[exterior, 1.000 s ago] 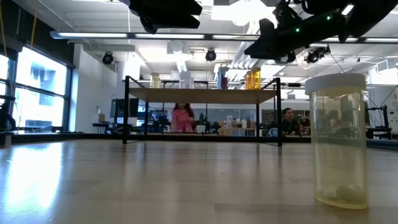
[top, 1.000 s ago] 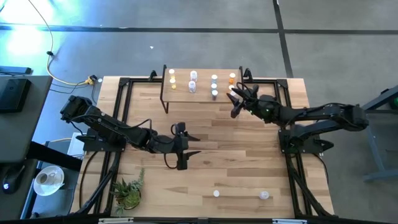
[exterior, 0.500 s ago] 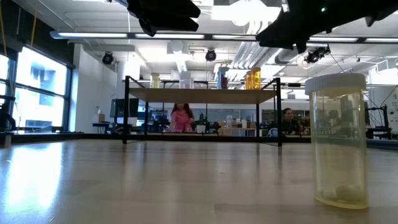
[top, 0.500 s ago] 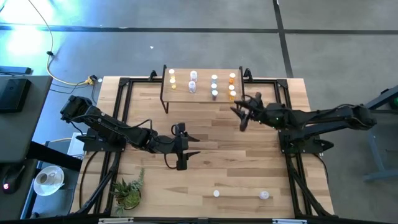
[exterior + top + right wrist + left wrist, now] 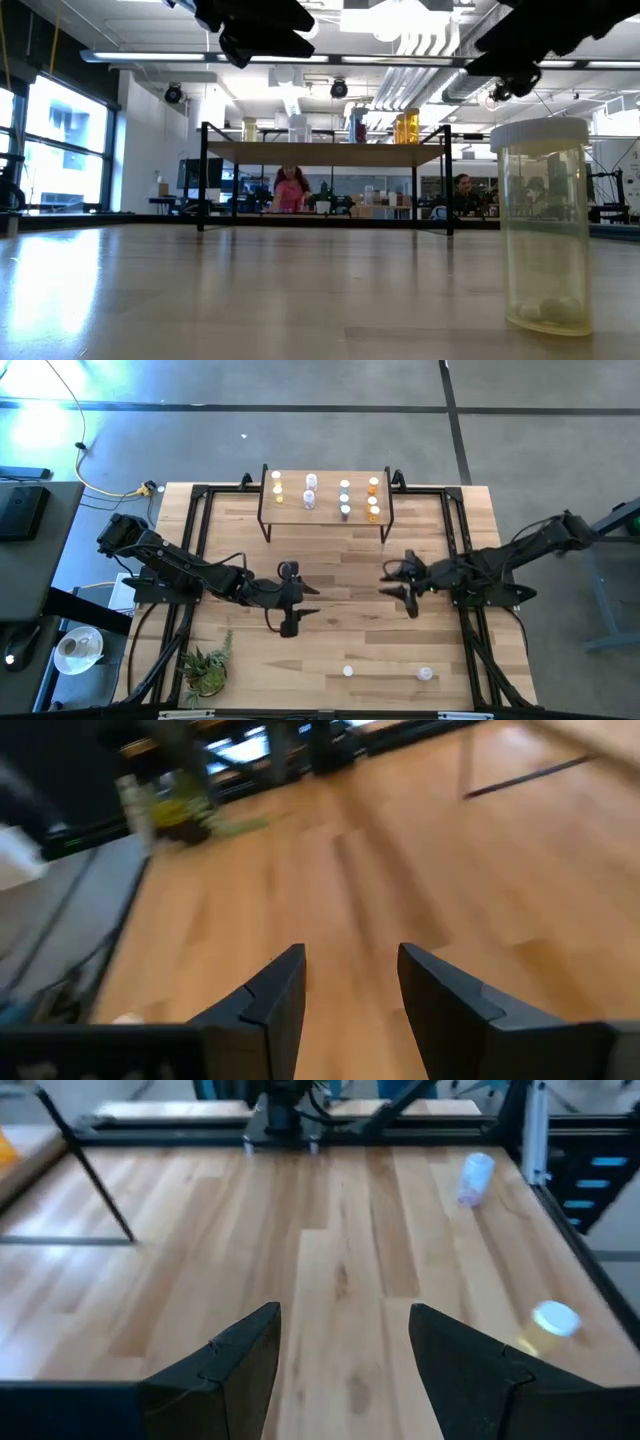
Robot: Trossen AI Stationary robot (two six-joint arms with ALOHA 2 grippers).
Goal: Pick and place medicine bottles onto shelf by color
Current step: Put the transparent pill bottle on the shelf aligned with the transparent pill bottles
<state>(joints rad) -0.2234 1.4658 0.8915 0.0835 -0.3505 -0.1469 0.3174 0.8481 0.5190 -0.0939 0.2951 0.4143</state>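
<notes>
Both dark two-finger grippers, left [image 5: 300,601] and right [image 5: 398,585], hover mid-table with jaws parted, holding nothing. About ten small white-capped bottles stand on the low light-wood shelf [image 5: 325,512]; two, a yellowish one [image 5: 348,671] and a bluish one [image 5: 425,674], wait near the table's front edge. A fetch step, seemingly: next, descend over one

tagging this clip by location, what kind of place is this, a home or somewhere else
Probably a robotics lab or open workshop, not a home: bare ceiling pipes with strip lighting, a concrete floor around the table, and people at benches in the background.
</notes>
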